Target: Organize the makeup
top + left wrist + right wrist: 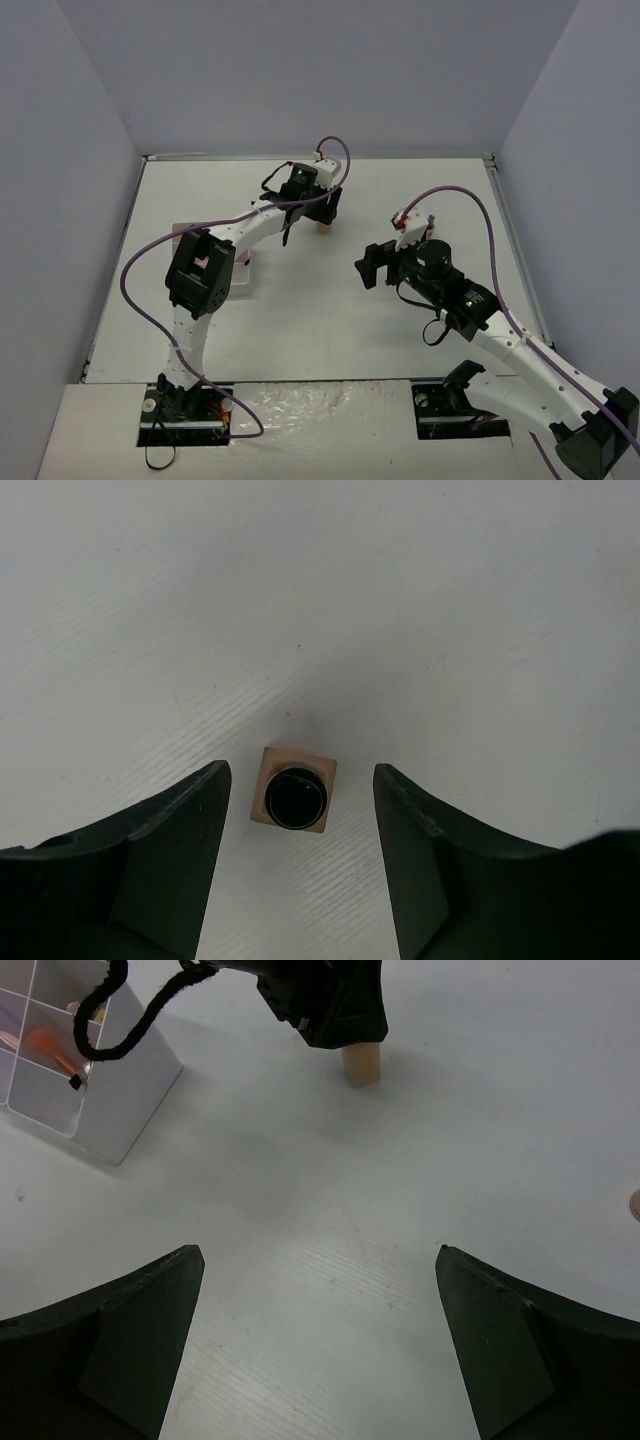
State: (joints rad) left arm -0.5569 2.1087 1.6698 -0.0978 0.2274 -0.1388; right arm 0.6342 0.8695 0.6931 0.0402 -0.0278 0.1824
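White counter point(330, 330), your left fingers point(190, 830) parted astride tan bottle point(295, 798), not touching, its sides hidden, right fingers point(140, 1320) spread empty, organizer point(120, 1090) cut off

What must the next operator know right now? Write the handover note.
Left end effector: open, straddling the upright tan bottle on the table, not touching it yet.
Right end effector: open, empty, above bare table.
Organizer: already holds some orange items; the rest of its contents can't be made out.
Left to do: grip the bottle and move it to the organizer.
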